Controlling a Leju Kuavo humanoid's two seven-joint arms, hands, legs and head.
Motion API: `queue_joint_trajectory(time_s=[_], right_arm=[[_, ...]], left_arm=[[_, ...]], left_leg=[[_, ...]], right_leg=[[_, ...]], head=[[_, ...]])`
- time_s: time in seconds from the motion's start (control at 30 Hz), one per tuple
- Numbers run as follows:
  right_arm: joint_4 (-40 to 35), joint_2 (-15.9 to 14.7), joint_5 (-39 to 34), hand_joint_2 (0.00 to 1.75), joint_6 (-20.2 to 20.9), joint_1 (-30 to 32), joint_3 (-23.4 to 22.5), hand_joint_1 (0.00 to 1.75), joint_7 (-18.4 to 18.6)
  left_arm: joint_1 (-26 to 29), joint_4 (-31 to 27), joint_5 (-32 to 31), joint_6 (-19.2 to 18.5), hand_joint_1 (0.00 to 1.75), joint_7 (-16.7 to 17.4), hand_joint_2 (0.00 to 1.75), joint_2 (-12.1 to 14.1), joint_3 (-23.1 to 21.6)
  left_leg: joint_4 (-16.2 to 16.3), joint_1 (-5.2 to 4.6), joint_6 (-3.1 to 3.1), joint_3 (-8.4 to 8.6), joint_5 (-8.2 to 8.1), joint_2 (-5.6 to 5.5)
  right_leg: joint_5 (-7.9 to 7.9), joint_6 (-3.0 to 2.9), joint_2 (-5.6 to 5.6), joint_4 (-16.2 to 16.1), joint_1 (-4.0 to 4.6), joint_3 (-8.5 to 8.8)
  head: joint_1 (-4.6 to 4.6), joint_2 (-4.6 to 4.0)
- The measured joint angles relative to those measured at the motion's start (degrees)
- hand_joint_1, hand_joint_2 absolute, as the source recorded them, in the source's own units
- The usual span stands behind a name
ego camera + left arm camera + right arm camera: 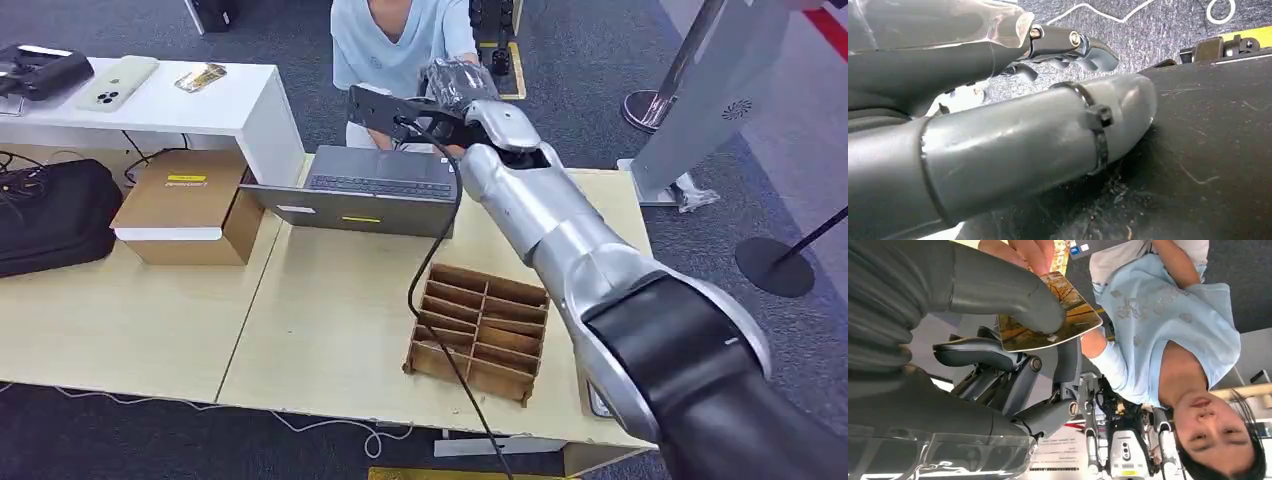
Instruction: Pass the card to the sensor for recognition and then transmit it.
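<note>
My right arm reaches over the laptop toward a person in a light blue shirt [400,40]. My right hand [460,85] holds a card [1079,315] printed with an orange and brown picture, pinched between the thumb [1013,295] and the dark fingers [978,352]. A person's fingers [1023,250] touch the card's far edge. My left hand [998,100] hangs low beside a dark scratched surface, thumb out, fingers apart and holding nothing. I cannot make out a sensor.
A grey laptop [370,190] sits at the table's far edge below my right arm, and a wooden divider tray [480,330] lies near the front. A cardboard box [190,205] and a black bag [50,215] are at the left. A black cable [430,270] crosses the table.
</note>
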Motion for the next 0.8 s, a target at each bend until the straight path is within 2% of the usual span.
queue_joint_trajectory(time_s=[0.13, 0.17, 0.2, 0.23, 0.33, 0.37, 0.8], right_arm=[[0.5, 0.0, 0.0, 1.75, 0.3, -0.1, -0.2, 1.75, 0.1], [0.6, 0.0, 0.0, 1.75, 0.4, -0.1, -0.3, 1.52, 0.1], [0.7, 0.0, 0.1, 1.75, 0.4, -0.1, -0.3, 1.38, 0.1], [0.7, 0.0, 0.2, 1.75, 0.4, -0.1, -0.3, 0.87, 0.2], [1.0, 0.0, 1.1, 1.75, 0.5, -0.1, -0.3, 0.87, 0.3], [1.0, 0.0, 1.1, 1.75, 0.5, -0.1, -0.3, 0.02, 0.5], [1.2, 0.0, 0.6, 1.75, 0.5, -0.1, -1.2, 0.0, 0.9]], left_arm=[[0.0, 0.0, -0.1, 0.0, 0.0, -0.2, 0.0, 0.0, -0.1], [0.0, 0.0, -0.1, 0.0, 0.0, -0.2, 0.0, 0.0, -0.1], [0.0, 0.0, -0.1, 0.0, 0.0, -0.3, 0.0, 0.0, -0.1], [0.0, 0.0, -0.2, 0.0, 0.0, -0.3, 0.0, 0.0, -0.1], [0.0, 0.0, -0.2, 0.0, 0.0, -0.4, 0.0, 0.0, -0.2], [0.0, 0.0, -0.2, 0.0, 0.0, -0.5, 0.0, 0.0, -0.2], [0.0, 0.0, -0.2, 0.2, 0.0, -0.5, 0.0, 0.0, -0.5]], left_leg=[[0.0, 0.0, 0.0, 0.0, 0.0, 0.0], [0.0, 0.0, 0.0, 0.0, 0.0, 0.0], [0.0, 0.0, 0.0, 0.0, 0.0, 0.0], [0.0, 0.0, 0.0, 0.0, 0.0, 0.0], [0.0, 0.0, 0.0, 0.0, 0.0, 0.0], [0.0, 0.0, 0.0, 0.0, 0.0, 0.0], [0.0, 0.0, 0.0, 0.0, 0.0, 0.0]], right_leg=[[0.0, 0.0, 0.0, 0.0, 0.0, 0.0], [0.0, 0.0, 0.0, 0.0, 0.0, 0.0], [0.0, 0.0, 0.0, 0.0, 0.0, 0.0], [0.0, 0.0, 0.0, 0.0, 0.0, 0.0], [0.0, 0.0, 0.0, 0.0, 0.0, 0.0], [0.0, 0.0, 0.0, 0.0, 0.0, 0.0], [0.0, -0.01, 0.0, 0.0, 0.0, 0.0]], head=[[0.0, 0.0], [0.0, 0.0], [0.0, 0.0], [0.0, 0.0], [0.0, 0.0], [0.0, 0.0], [0.0, 0.0]])
